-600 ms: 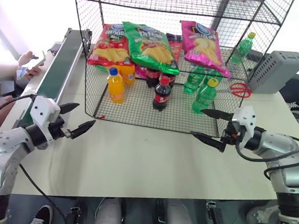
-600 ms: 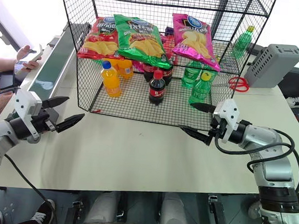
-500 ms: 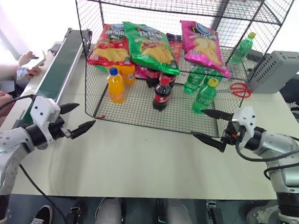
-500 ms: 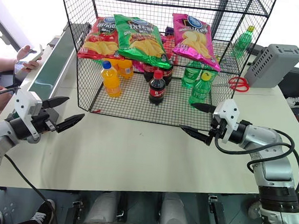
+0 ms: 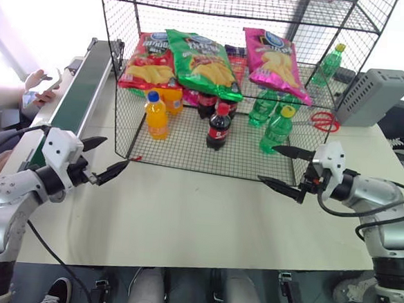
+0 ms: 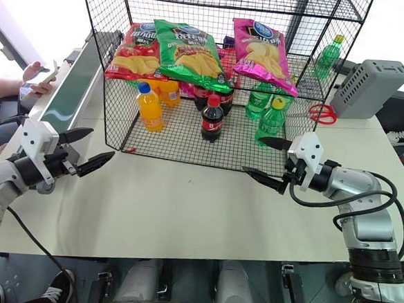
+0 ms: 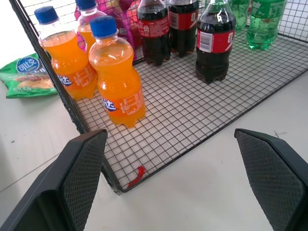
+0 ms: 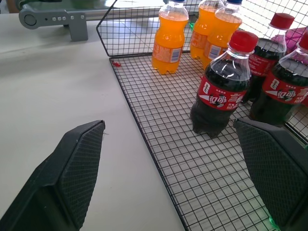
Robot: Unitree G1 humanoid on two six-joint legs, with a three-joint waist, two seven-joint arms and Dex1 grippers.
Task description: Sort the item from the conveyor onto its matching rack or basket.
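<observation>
The magenta-pink chip bag (image 5: 275, 62) lies on the right of the black wire rack's (image 5: 219, 1) middle shelf, beside a green bag (image 5: 203, 63) and a red bag (image 5: 149, 61). The dark green conveyor (image 5: 77, 96) runs along the table's left side with nothing on its belt. In front of the conveyor's near end my left gripper (image 5: 116, 152) hovers open and empty, pointing toward the rack's front left corner. My right gripper (image 5: 266, 163) is open and empty too, at the rack's front right corner, well above the table.
Orange soda (image 5: 155, 116), cola (image 5: 218, 127) and green soda bottles (image 5: 276, 130) stand on the rack's bottom shelf. A grey box (image 5: 374, 96) and red scissors (image 5: 323, 121) sit at the right. A person's hand holding a phone (image 5: 41, 85) is left of the conveyor. A small green bag (image 7: 26, 79) lies on the table outside the rack.
A person's hand that showed low at the left edge has gone out of view. Both arms have stayed almost where they were, grippers still open.
</observation>
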